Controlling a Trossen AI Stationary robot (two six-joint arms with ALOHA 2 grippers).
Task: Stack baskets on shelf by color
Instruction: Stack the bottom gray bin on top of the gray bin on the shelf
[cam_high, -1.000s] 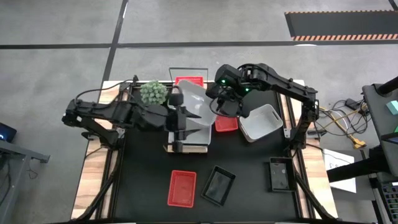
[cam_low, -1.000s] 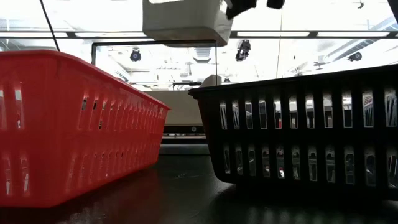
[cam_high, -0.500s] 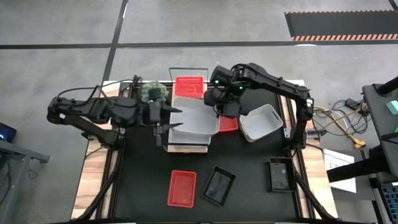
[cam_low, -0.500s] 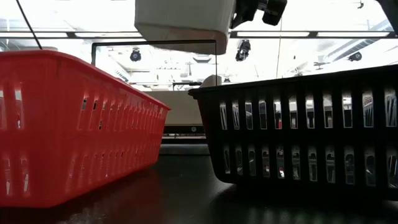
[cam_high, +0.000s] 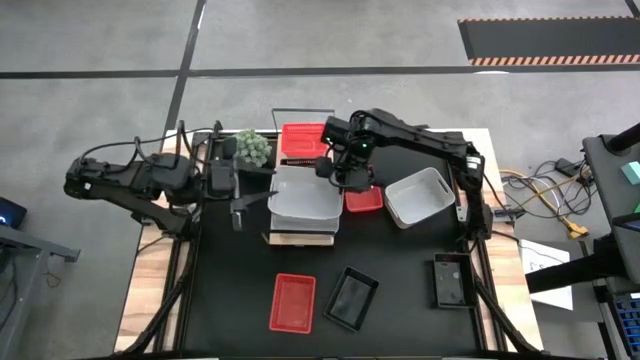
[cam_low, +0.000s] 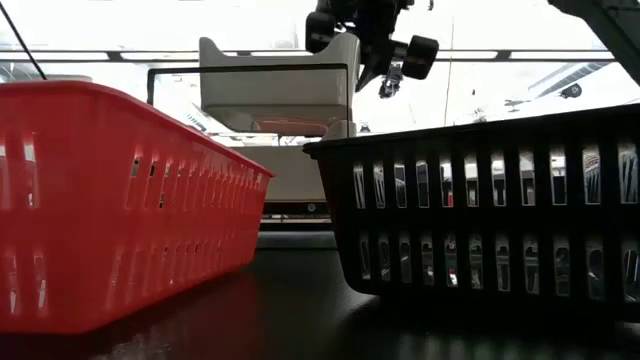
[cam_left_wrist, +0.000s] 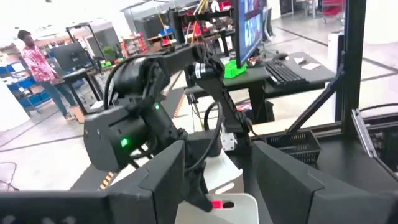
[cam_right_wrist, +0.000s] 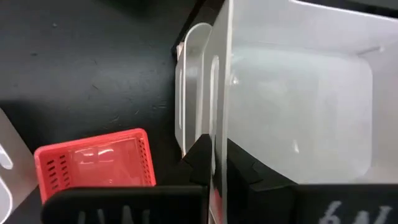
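Right gripper (cam_high: 337, 172) is pinched on the rim of a white basket (cam_high: 305, 195), holding it over the shelf (cam_high: 300, 238) near the bench's (cam_high: 400, 320) far edge; the right wrist view shows its fingers (cam_right_wrist: 202, 158) clamped either side of the wall, with another white basket nested just beneath. Left gripper (cam_high: 238, 190) sits near the left edge, just left of the shelf, fingers partly open and empty. A second white basket (cam_high: 420, 197) lies toward the right edge. Red baskets: one (cam_high: 304, 138) at the far edge, one (cam_high: 364, 199) between the two white ones, one (cam_high: 293, 302) near the front edge. Black baskets (cam_high: 352, 298) and (cam_high: 447, 281) sit along the front, the second toward the right corner. A green plant (cam_high: 252, 148) stands beside the far red basket.
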